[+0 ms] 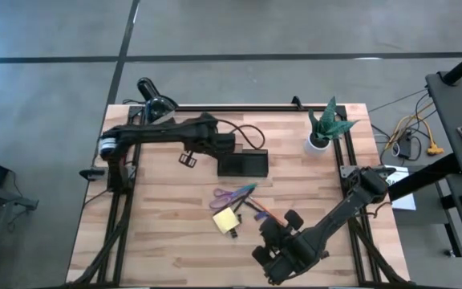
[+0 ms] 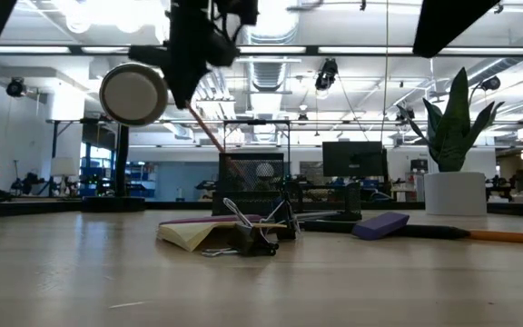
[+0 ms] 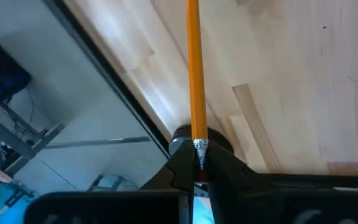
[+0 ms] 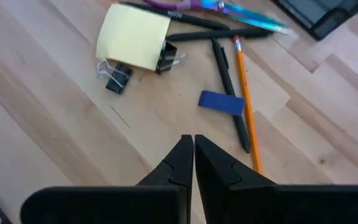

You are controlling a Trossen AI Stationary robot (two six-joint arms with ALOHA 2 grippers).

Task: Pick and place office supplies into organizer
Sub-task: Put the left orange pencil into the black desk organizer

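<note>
The left hand (image 3: pixel 194 163) is clamped on an orange pencil (image 3: pixel 194 74), poised beside the organizer (image 1: pixel 243 163). The right hand (image 4: pixel 188 155), closed and empty, hovers over the desk (image 4: pixel 55 124). Ahead of it the sticky pad (image 4: pixel 134 36), clips (image 4: pixel 117 78), pens (image 4: pixel 229 81), scissors (image 4: pixel 229 7) and blue block (image 4: pixel 222 102) are left to place.

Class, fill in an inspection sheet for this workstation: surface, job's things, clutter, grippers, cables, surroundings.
Surface: wooden table, light planks, dark frame.
Job's things: yellow sticky pad, two black clips, blue-purple block, scissors, black pens and an orange pencil lying loose; organizer toward the table's back.
Clutter: potted plant; desk lamp at the back left corner.
Grippers: left gripper shut on another orange pencil, beside the organizer; right gripper shut, empty, near the loose supplies.
Cables: black cable behind the organizer; wires off the table's right.
Surroundings: large hall, monitors, ceiling lights; no people seen.
</note>
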